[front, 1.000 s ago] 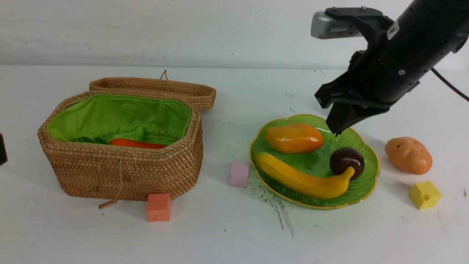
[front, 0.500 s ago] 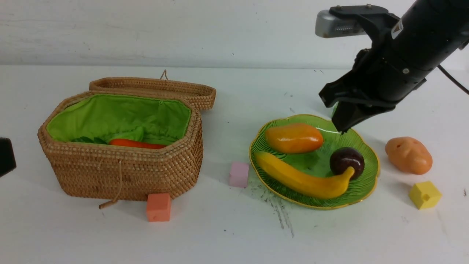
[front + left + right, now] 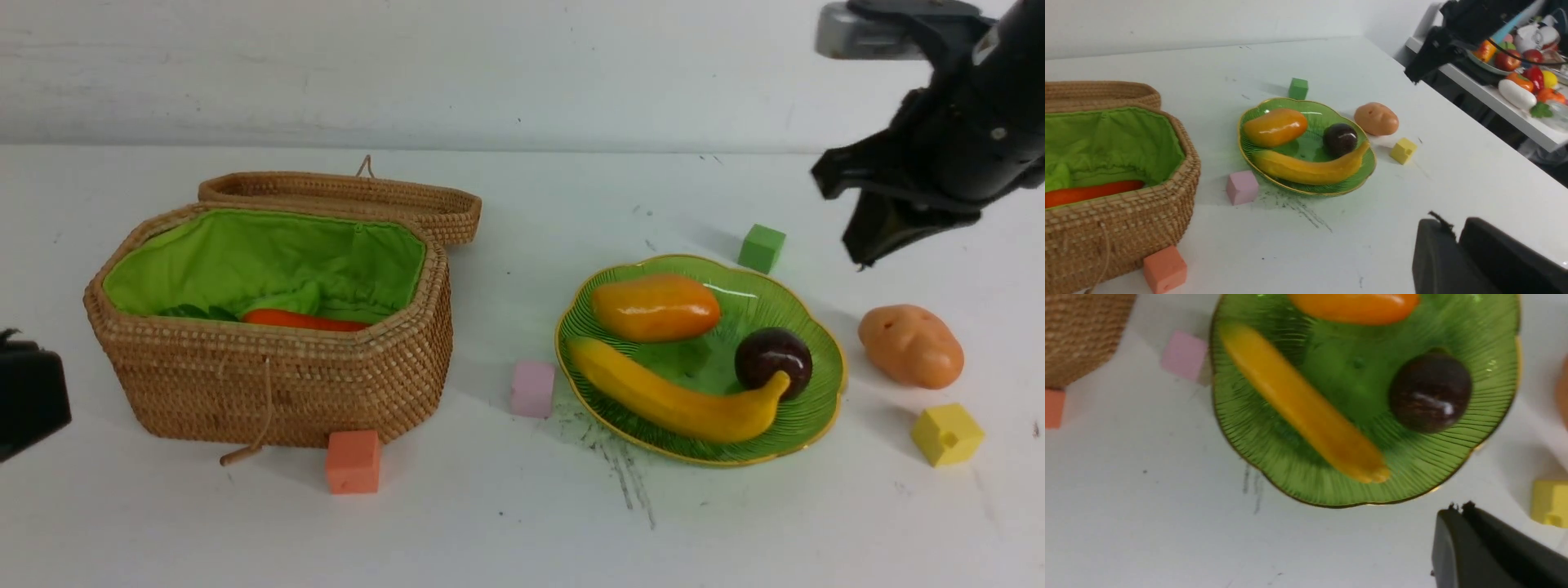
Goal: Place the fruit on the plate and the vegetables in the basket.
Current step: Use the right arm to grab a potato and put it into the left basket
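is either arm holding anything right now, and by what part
Nothing is held: the right gripper and left gripper both have jaws shut and empty.

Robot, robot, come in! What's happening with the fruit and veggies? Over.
Left gripper shut, empty. Right gripper shut, empty, raised near potato. Mango, banana, mangosteen on plate; carrot in basket; potato on table. Yellow cube beside potato, not touching.

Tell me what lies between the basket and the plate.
Only a pink foam cube, standing on the table close to the rim of the plate and well apart from the basket. The front view shows it best.
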You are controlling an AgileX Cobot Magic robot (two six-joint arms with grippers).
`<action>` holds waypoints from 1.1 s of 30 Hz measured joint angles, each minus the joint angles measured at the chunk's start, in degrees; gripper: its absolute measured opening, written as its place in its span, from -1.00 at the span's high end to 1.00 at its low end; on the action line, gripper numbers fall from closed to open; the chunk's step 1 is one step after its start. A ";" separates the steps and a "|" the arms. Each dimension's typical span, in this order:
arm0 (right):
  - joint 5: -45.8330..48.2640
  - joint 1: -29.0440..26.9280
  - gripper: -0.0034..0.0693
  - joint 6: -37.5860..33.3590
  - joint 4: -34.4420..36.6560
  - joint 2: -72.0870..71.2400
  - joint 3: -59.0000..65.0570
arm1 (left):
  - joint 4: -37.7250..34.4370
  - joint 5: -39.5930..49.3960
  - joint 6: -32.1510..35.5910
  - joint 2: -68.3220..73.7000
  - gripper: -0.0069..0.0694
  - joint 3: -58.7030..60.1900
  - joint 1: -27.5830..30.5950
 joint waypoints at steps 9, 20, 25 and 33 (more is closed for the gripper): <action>-1.93 -11.04 0.30 1.36 -1.19 5.06 -0.04 | -11.75 -0.11 10.90 0.00 0.61 0.00 0.00; -11.18 -11.76 -0.93 2.70 -6.96 16.32 -0.04 | -13.73 -0.17 12.21 0.00 0.33 0.00 0.00; -15.96 -11.76 -0.92 2.70 -8.94 20.85 -0.04 | -13.79 -0.17 12.21 0.00 -0.09 0.00 0.00; -22.41 -11.76 -0.89 2.70 -9.83 25.46 -0.04 | -14.86 -0.17 12.21 0.00 -0.28 0.00 0.00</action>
